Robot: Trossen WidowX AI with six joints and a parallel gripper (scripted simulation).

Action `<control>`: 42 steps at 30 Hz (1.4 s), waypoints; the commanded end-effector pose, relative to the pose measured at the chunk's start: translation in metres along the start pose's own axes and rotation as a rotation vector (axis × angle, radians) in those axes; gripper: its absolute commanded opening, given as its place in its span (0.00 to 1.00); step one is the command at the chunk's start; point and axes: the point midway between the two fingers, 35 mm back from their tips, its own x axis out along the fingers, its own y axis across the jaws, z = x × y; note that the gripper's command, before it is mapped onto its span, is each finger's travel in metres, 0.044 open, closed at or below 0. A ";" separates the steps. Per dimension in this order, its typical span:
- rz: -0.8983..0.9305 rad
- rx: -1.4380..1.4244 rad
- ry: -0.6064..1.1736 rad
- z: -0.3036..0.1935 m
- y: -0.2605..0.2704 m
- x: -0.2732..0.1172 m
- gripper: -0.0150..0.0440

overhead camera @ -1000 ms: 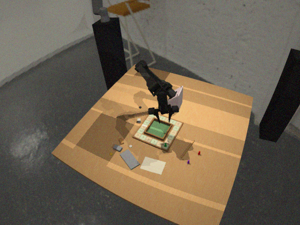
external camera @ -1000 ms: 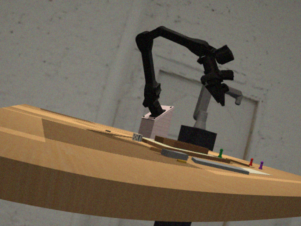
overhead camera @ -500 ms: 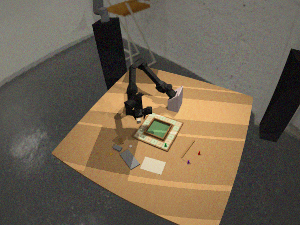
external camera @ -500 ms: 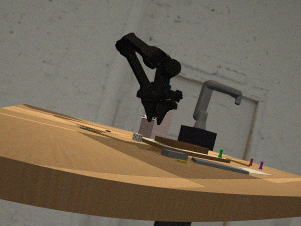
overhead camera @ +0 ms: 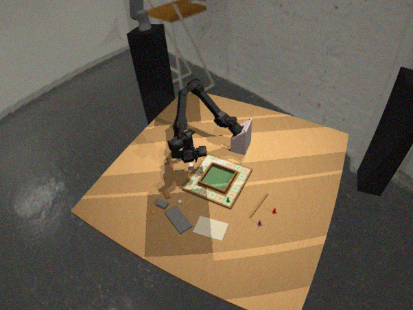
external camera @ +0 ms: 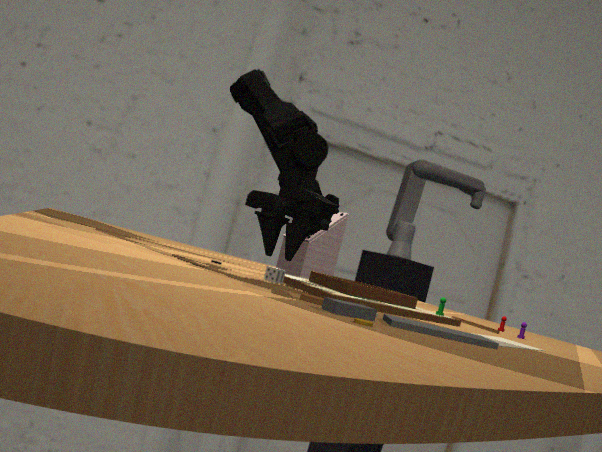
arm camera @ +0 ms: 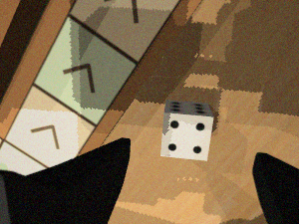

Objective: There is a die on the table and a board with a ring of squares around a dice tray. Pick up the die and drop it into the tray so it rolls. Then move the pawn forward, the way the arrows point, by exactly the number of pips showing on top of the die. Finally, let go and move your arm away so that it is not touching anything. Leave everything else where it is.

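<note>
The white die (overhead camera: 191, 166) (external camera: 274, 274) (arm camera: 185, 135) rests on the table just outside the board's edge; its upper face shows four pips in the wrist view. My gripper (external camera: 279, 257) (arm camera: 190, 154) is open and empty, pointing down a little above the die, with one finger to each side of it in the wrist view. The board (overhead camera: 243, 176) (arm camera: 55, 64) has arrowed squares around the tray (overhead camera: 213, 187) (external camera: 362, 290), whose green floor holds nothing. The green pawn (overhead camera: 228, 199) (external camera: 441, 306) stands upright on a square near the board's front corner.
A red pawn (overhead camera: 274, 210) (external camera: 502, 324) and a purple pawn (overhead camera: 259, 223) (external camera: 522, 330) stand off the board, near a thin stick (overhead camera: 258, 206). A grey slab (overhead camera: 178, 219), a grey block (overhead camera: 162, 204) and a white sheet (overhead camera: 210, 228) lie in front. A pale box (overhead camera: 243, 138) stands behind.
</note>
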 end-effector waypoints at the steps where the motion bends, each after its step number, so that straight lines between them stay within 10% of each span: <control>1: 0.006 -0.009 0.002 0.000 0.002 0.007 0.72; 20: 0.005 -0.009 0.003 0.000 0.002 0.034 0.72; 35: 0.007 -0.008 0.002 0.001 0.002 0.031 0.25; 42: 0.018 -0.006 -0.002 0.009 -0.002 -0.007 0.25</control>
